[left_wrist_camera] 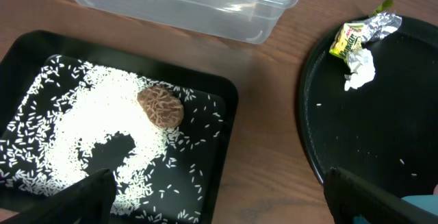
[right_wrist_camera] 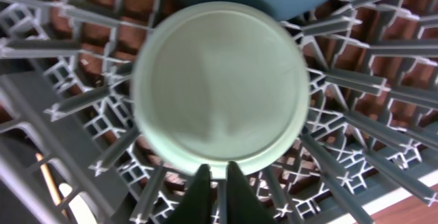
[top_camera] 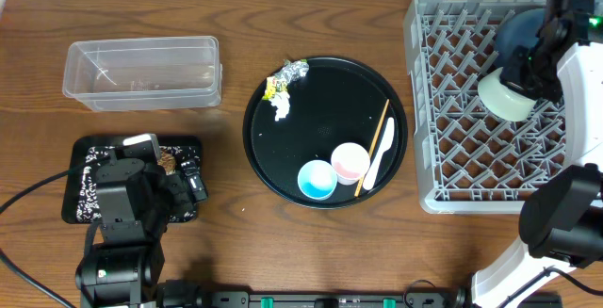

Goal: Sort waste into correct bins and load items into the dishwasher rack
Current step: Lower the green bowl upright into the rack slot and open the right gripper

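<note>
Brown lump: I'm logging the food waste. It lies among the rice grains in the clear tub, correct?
Not quite. The brown lump lies among the rice grains in the shallow black tray, not the clear tub; the left wrist view shows it.

Pale green bowl (top_camera: 504,99) among pegs of grey rack (top_camera: 452,157) beside blue plate (top_camera: 516,33); rice (left_wrist_camera: 75,135), brown lump (left_wrist_camera: 161,105) in black tray (left_wrist_camera: 109,148).

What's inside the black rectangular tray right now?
White rice-like grains are spread across the black tray, with a brown food lump resting on them. The tray's near edge is covered by the open left gripper, so anything there is unseen.
</note>
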`<state>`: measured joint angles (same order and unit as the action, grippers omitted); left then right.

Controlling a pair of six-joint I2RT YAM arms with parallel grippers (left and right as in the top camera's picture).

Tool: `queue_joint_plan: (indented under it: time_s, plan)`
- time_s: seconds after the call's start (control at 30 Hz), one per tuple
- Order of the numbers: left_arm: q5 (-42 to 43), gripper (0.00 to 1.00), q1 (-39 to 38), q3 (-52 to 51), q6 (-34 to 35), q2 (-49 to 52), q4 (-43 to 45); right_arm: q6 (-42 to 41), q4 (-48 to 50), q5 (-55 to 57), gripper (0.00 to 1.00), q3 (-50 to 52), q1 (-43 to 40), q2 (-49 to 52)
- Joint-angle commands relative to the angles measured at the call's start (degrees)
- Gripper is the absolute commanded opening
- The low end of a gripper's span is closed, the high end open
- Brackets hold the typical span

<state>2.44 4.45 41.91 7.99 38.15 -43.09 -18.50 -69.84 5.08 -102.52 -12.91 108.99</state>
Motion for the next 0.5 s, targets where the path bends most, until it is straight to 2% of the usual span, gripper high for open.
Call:
queue_joint_plan:
  time_s: [0.0,0.1,0.13,0.4,0.43,0.47]
  plan:
    - [-0.1,0.98,0.3,0.5,0.9,0.0,0.0,0.5,-0.6,1.1,0.15,-0.1,-0.9,-0.2]
    - [-0.1,0.98,0.3,0.5,0.9,0.0,0.0,1.9,-0.9,1.2,0.27,0.2,-1.0,-0.1]
    - [-0.1,0.98,0.3,0.5,0.9,0.0,0.0,2.0,-0.9,1.1,0.28,0.3,-1.0,-0.1]
    - [-0.1,0.98,0.3,0.5,0.9,0.0,0.0,2.9,-0.9,0.9,0.32,0.7,-0.9,-0.1]
    - [-0.1,0.98,0.3,0.5,0.9,0.0,0.0,2.9,-0.9,1.0,0.32,0.7,-0.9,-0.1]
    - [-0.1,0.98,0.3,0.5,0.9,0.0,0.0,2.9,-0.8,1.2,0.25,0.7,-0.9,-0.1]
